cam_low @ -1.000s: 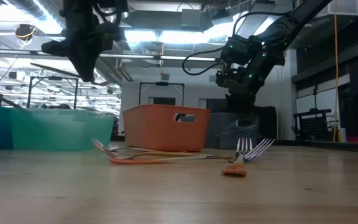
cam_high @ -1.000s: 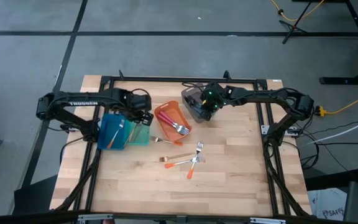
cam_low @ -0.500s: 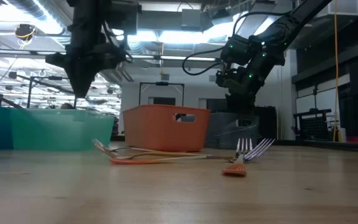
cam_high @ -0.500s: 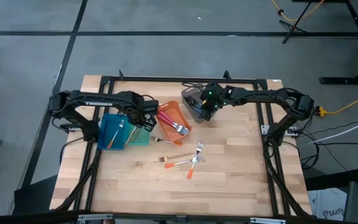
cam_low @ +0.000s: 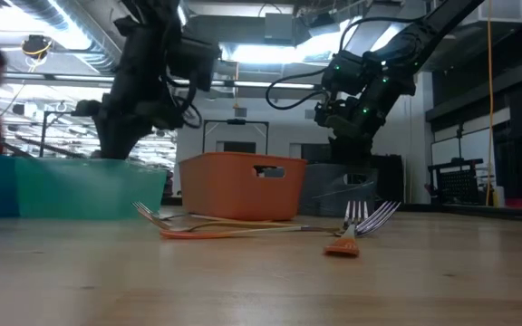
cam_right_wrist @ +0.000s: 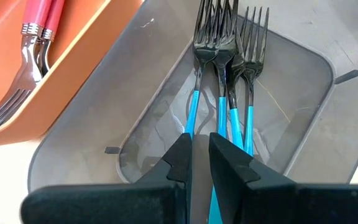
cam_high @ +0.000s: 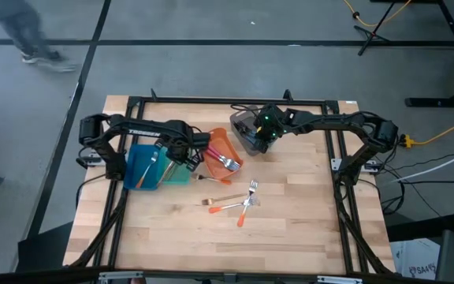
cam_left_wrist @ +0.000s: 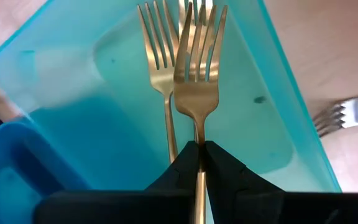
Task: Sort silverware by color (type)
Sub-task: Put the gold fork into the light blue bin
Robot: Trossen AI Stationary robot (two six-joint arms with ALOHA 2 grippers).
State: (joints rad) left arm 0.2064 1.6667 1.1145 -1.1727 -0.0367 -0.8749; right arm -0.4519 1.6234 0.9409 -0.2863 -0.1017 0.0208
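4 bins (cam_high: 221,150) crowding rear, open tabletop (cam_high: 290,229) front

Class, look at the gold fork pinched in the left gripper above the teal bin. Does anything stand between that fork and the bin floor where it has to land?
Nothing visible blocks it. The left gripper holds the gold fork directly over the open teal bin. Two other gold forks already lie inside, beside the drop path; the held fork may settle against them.

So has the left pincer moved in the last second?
Yes. In the low view the left pincer, shut on a gold fork, has moved down, over the teal bin.
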